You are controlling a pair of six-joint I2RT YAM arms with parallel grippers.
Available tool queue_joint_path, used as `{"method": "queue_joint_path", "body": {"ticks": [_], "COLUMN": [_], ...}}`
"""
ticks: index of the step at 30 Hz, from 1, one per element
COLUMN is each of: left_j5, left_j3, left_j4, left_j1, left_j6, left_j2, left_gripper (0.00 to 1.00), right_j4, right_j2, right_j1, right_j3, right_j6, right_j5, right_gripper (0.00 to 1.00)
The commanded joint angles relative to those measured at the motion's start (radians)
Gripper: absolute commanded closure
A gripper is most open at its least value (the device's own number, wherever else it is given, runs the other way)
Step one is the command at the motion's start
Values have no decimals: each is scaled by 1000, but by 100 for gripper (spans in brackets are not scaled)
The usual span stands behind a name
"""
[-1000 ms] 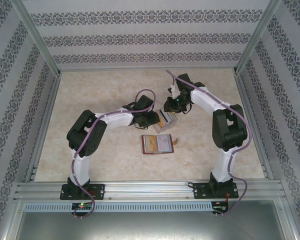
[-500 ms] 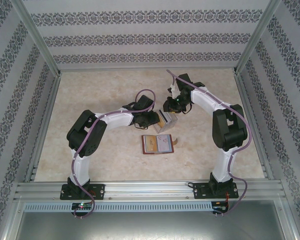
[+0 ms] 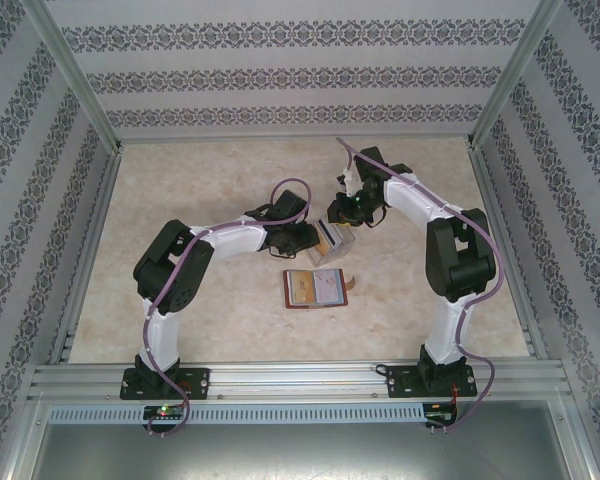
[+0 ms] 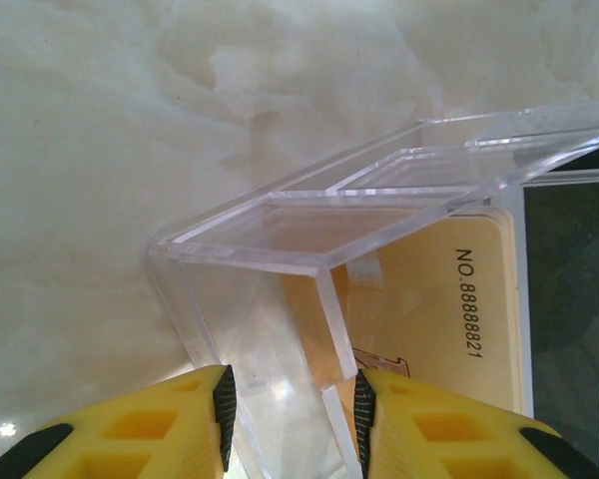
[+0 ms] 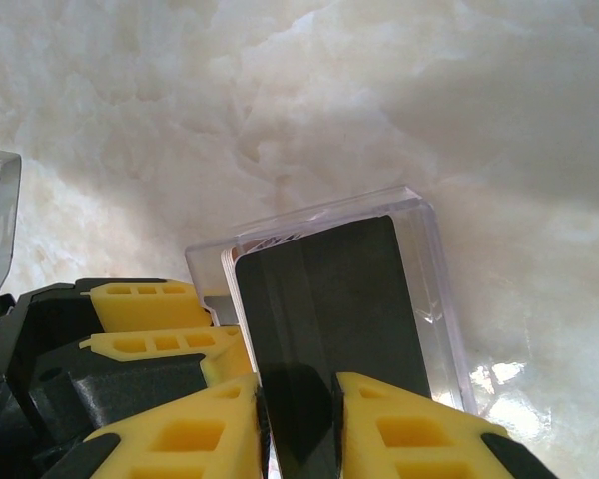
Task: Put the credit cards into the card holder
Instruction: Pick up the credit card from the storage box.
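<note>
Nearest the arm bases, the card holder (image 3: 316, 288) is seen lying open and flat on the marble table (image 3: 210, 320), apart from both pincers and just on the near side of them. Directly beyond it, a clear plastic case (image 4: 280, 249) stands upright at the left gripper (image 4: 293, 404), whose yellow fingers (image 4: 190, 424) are parted around one wall of the case. A tan card (image 4: 449, 329) printed with a number is seen inside that case. The left arm is bent at the elbow on the left, with its forearm stretched rightward to the table's middle. At the far side of the case, a black card (image 5: 329, 299) is seen beneath the parted fingers of the right gripper (image 5: 299, 414); the card stands in the case in front of a stack of others. The right arm is folded at the right, and its forearm is reached leftward with the wrist angled down over the case.
</note>
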Motion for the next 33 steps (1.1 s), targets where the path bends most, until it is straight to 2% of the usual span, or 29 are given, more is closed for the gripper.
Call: {"method": "queue_joint_path", "body": {"ticks": [1,13,27,31,33], "left_j5": [22,27,32,32,33], "left_j3": [-4,2,1,1,2], "left_j4": [-11,-10,-9,-9,-10], "left_j1": [11,11,9,10,10], "left_j6": [8,5,2,3,4], "left_j2": [8,13,14,14,14], "left_gripper": [61,61,62,62,62], "right_j4": [4,13,22,19,5], "right_j2": [-25,-31,-54,-64,-69], "right_j1": [-6,-23,-46,-49,-53], "right_j3": [-13,-23,-34,-34,-27], "right_j6": [22,35,42,41,29], "right_j5": [-77,-102,-113,-87,-51], "right_gripper": [76,77,82,83,88]}}
